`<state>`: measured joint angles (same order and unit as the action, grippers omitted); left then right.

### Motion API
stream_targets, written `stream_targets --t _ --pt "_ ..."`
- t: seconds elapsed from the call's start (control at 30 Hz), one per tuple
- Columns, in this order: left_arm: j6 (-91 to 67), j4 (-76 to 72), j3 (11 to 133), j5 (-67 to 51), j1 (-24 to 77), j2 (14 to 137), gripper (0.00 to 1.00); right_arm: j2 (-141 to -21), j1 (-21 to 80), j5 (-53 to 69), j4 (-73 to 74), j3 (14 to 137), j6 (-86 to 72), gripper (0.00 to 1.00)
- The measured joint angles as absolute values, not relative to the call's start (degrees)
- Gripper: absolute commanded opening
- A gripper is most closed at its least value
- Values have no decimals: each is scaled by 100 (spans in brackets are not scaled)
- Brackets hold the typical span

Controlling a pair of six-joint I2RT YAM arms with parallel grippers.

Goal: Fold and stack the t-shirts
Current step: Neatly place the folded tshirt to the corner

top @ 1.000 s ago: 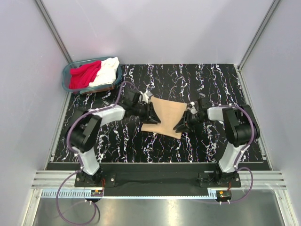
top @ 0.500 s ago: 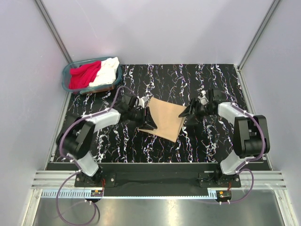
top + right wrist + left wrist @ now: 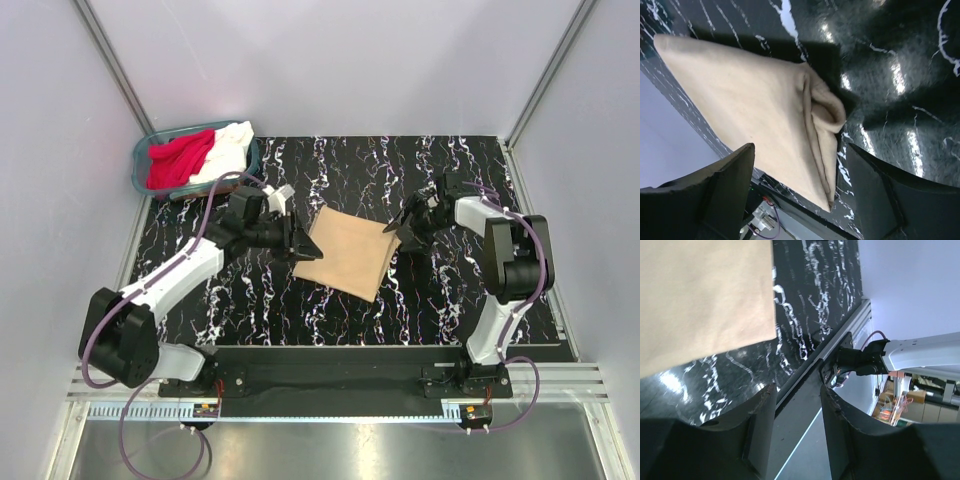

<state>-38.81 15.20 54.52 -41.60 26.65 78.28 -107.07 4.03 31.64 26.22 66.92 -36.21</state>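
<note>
While both claws (image 3: 298, 243) (image 3: 400, 229) gape, the t-shirt (image 3: 346, 256) (tan) lies folded.

A lab cell: white panel walls (image 3: 350, 70), aluminium frame rails (image 3: 330, 385).

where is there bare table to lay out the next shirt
Bare table runs along the far edge, from the teal basket rightward, and in the near strip before the tan shirt. Crowded beside that shirt: left hand and right hand, both open, flank it.
</note>
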Motion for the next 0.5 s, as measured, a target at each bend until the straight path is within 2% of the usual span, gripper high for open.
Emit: stream_targets --t 0.33,0.5 --pt "-3883 1793 4967 -4180 2290 7378 46 -11078 486 2961 2576 6847 -3894 78" --pt "-3883 1796 4967 -4193 2265 7356 46 -11281 620 3028 2320 7030 -4023 72"
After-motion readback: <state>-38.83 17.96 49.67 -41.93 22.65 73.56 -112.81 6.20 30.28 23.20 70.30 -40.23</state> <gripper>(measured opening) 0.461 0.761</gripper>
